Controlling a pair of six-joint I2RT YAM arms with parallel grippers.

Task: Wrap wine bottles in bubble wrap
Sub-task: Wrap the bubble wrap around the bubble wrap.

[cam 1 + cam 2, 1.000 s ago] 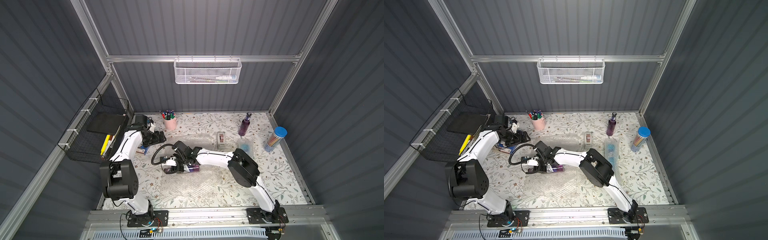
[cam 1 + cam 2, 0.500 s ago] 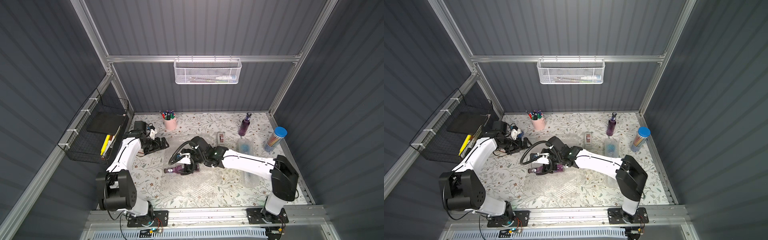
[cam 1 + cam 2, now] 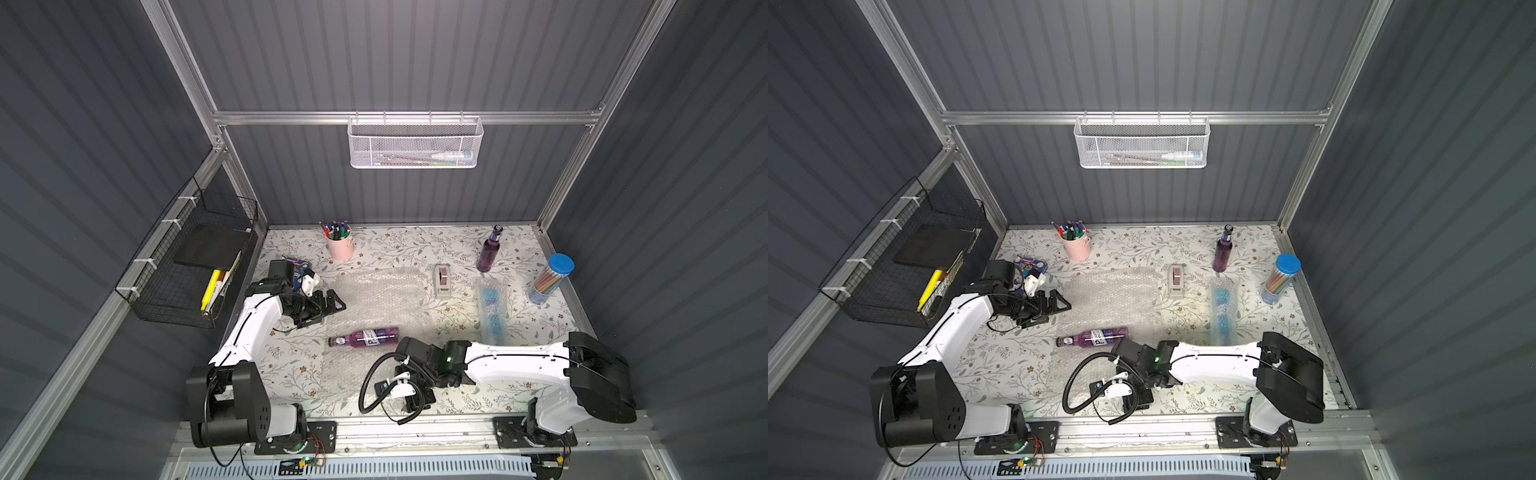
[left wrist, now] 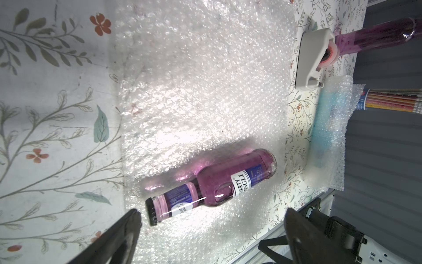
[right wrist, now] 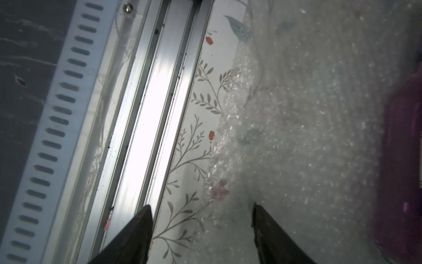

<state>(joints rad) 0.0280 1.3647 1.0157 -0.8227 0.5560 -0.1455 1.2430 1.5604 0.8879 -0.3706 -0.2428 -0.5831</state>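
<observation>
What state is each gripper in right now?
Left gripper: open, holding nothing.
Right gripper: open, holding nothing, over the edge of the clear bubbled plastic sheet.

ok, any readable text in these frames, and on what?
"UARTY" over "ONGLI", first letters cut off by the curve: white label band on the lying purple bottle, left wrist view.
Blue labels on that bottle's body and neck: print too blurred to read.
Label on the pencil tube: too small to read.
Print on the blue packet: unreadable in both top views.
Nothing else legible.
</observation>
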